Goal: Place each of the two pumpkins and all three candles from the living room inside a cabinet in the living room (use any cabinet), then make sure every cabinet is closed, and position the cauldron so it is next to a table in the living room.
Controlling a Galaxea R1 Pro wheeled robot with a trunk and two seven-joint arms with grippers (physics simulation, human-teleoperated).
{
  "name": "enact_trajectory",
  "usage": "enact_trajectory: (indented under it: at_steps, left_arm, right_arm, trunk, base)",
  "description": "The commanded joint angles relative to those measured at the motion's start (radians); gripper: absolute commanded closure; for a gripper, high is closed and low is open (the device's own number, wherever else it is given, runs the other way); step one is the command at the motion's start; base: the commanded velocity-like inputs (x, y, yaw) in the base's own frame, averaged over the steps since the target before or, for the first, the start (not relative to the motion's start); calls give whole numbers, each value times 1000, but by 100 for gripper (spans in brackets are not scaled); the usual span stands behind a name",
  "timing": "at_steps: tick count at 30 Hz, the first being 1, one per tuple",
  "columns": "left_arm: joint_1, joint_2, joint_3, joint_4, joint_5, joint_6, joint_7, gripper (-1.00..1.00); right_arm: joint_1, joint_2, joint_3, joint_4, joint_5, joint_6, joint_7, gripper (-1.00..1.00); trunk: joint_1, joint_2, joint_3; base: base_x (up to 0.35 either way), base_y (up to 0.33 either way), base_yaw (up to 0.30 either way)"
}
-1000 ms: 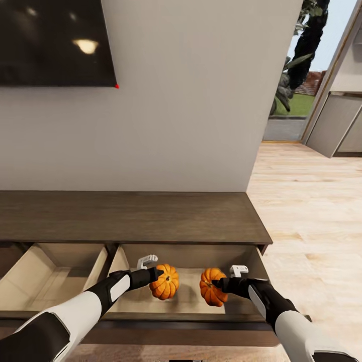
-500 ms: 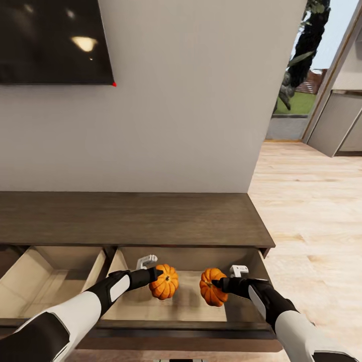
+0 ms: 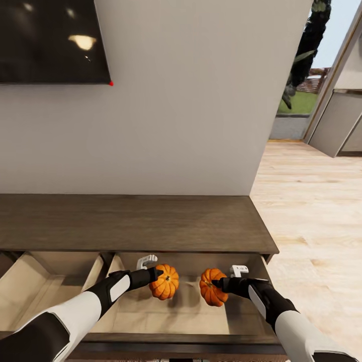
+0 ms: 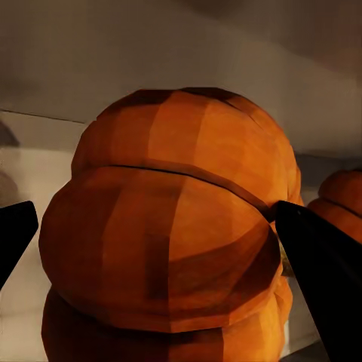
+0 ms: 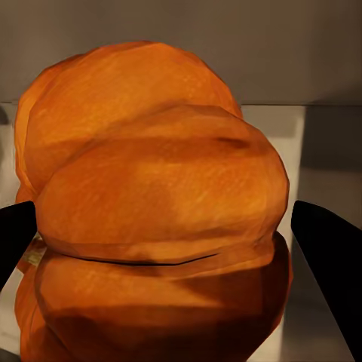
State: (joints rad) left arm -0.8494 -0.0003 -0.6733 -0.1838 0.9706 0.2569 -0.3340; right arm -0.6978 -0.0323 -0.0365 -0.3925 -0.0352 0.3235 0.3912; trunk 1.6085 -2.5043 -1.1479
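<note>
Two orange ribbed pumpkins hang side by side over the pale inside of the open right drawer [image 3: 151, 317] of the dark brown cabinet [image 3: 130, 221]. My left gripper [image 3: 162, 279] is shut on the left pumpkin [image 3: 166, 284], which looms large between black fingertips [image 4: 320, 264] in the left wrist view as pumpkin [image 4: 173, 226]. The other pumpkin [image 4: 343, 200] peeks in beside it. My right gripper [image 3: 215, 286] is shut on the right pumpkin [image 3: 211, 289], seen close as pumpkin [image 5: 158, 204]. Candles, cauldron and table are out of view.
A second drawer [image 3: 40, 291] stands open to the left. A dark TV screen [image 3: 50, 40] hangs on the grey wall above the cabinet. Light wooden floor [image 3: 317, 226] runs past the cabinet's right end toward a doorway [image 3: 301, 80].
The whole view has shifted as the camera moved closer to the cabinet. Both grippers keep their pumpkins, which now hang farther in over the right drawer.
</note>
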Motion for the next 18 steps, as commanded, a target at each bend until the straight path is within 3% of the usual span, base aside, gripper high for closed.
enact_trajectory:
  at_steps: [1, 18]
  left_arm:
    - [0, -1, 0, 0, 0, 0, 0, 100]
    - [0, -2, 0, 0, 0, 2, 1, 100]
  right_arm:
    - [0, 0, 0, 0, -1, 0, 0, 100]
    - [0, 0, 0, 0, 0, 0, 0, 100]
  trunk:
    - [0, 0, -4]
    - [8, -4, -70]
  base:
    - [0, 0, 0]
    - [0, 0, 0]
